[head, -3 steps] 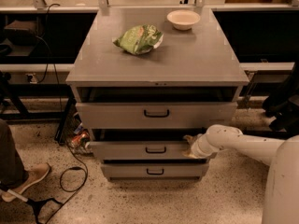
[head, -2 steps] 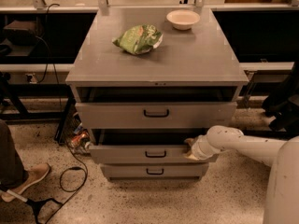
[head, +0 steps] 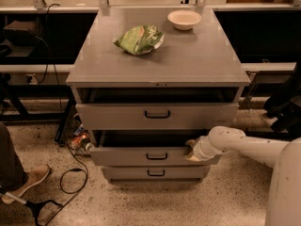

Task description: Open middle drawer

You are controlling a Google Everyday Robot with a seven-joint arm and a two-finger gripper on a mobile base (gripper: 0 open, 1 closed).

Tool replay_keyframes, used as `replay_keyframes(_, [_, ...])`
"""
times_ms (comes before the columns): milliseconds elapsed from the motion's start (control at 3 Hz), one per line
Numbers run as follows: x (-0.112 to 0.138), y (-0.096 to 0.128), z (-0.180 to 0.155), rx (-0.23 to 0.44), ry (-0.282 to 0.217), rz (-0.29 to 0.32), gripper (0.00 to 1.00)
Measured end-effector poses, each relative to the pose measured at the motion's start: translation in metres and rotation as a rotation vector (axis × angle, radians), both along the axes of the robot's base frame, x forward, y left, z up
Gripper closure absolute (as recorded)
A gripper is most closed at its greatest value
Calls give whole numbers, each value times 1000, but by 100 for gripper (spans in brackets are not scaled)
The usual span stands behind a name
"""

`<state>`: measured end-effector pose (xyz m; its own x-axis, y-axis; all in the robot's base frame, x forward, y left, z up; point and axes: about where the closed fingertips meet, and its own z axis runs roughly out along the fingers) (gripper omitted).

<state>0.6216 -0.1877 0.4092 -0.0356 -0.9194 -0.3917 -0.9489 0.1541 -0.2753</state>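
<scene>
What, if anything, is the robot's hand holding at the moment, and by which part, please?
The hand is at the top edge of the middle drawer's front, right of its handle; whether it grips that edge cannot be told.

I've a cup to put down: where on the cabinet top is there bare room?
The cabinet top is bare across its front half, nearer than the green bag and white bowl. Crowded: right end of the middle drawer, where the gripper sits.
</scene>
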Motion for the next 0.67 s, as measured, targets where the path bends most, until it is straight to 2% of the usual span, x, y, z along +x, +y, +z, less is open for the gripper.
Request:
replay_keyframes(333, [-12,-5,-8,0,-3,-13,100])
replay_keyframes(667, [-12,-5,-4,0,-3,-13,100])
